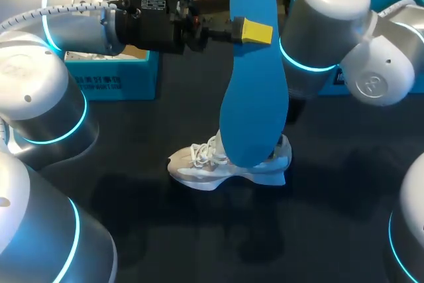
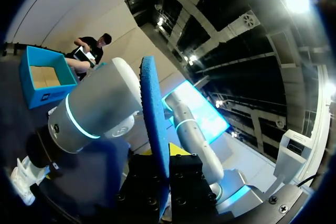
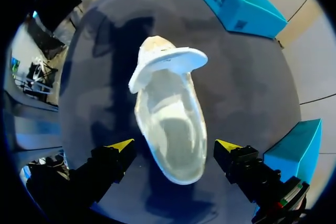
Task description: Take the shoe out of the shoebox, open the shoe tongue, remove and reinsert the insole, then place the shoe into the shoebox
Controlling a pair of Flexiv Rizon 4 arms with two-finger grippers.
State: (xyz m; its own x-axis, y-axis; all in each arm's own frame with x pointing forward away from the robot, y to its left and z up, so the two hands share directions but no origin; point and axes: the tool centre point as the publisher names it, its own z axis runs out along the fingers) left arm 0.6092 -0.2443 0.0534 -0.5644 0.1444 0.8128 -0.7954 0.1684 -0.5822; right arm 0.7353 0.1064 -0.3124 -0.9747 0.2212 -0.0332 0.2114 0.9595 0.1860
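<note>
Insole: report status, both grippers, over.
Left gripper shut on insole, upright above shoe. Right gripper open over shoe on table. Right arm close beside insole.

**Dark table under soft light**

Your backdrop here is the table [image 1: 132, 243] — a plain, matte top, close to black in the head view. The light on it is soft (edges of shade blur rather than cut), so the shadows [image 1: 126, 193] lie as dim, darker patches around its middle and toward the near side. In the right wrist view you see the same top [image 3: 247, 77] as a bluish grey — lighter than from above — with dark shadows down the left of the shoe and below it.
</note>
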